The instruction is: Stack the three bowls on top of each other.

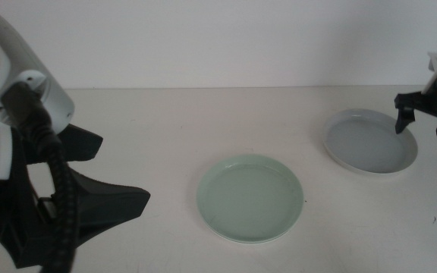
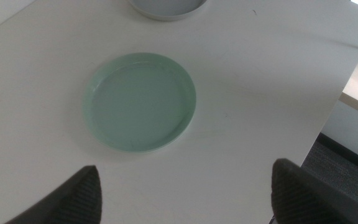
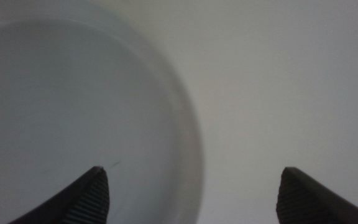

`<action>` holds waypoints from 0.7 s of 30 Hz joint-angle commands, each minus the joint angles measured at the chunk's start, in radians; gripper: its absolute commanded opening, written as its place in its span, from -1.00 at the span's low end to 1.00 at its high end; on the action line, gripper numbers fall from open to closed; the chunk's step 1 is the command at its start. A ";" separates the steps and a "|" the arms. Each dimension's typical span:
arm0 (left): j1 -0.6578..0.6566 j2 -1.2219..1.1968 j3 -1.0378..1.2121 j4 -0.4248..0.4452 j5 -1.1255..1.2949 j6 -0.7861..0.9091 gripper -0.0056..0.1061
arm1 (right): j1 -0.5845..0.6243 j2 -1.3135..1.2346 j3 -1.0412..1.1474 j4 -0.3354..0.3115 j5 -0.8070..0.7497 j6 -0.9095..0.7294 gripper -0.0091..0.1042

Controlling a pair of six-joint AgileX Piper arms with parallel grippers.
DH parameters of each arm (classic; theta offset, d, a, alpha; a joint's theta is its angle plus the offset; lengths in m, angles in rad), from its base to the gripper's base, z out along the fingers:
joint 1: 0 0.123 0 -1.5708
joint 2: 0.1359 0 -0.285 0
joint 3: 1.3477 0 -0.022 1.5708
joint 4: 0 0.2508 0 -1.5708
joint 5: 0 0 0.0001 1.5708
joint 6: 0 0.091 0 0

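Table edge in left wrist view

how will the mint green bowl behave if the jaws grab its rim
The mint green bowl looks rigid, so it probably won't flex. Its smooth, glossy surface may slip in a rim pinch. Shallow and flat-bottomed, it should slide rather than roll or tip if pushed.

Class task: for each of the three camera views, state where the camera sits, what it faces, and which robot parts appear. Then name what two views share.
Middle view: above the table, facing forward and down; mint green bowl, grey-blue bowl, left tool, right tool.
Left wrist view: on the left arm, facing down at the mint green bowl; own open tool.
Right wrist view: on the right arm, close over the grey-blue bowl; own open tool.
Shared: middle and left wrist views both show the mint green bowl.
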 commanded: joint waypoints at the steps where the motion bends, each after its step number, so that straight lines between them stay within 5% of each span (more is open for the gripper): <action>1: 0.000 -0.006 -0.031 -0.032 -0.051 -0.005 0.98 | -0.023 -0.036 -0.034 0.015 -0.041 -0.010 0.36; 10: 0.000 -0.006 -0.031 -0.032 -0.051 -0.005 0.98 | -0.030 0.045 -0.033 0.083 -0.123 -0.025 0.15; 19: 0.000 -0.006 -0.031 -0.032 -0.051 -0.005 0.98 | -0.031 0.048 -0.033 0.079 -0.115 -0.032 -0.86; 21: 0.000 -0.006 -0.031 -0.032 -0.051 -0.005 0.98 | -0.033 0.046 -0.033 0.080 -0.100 -0.032 -0.86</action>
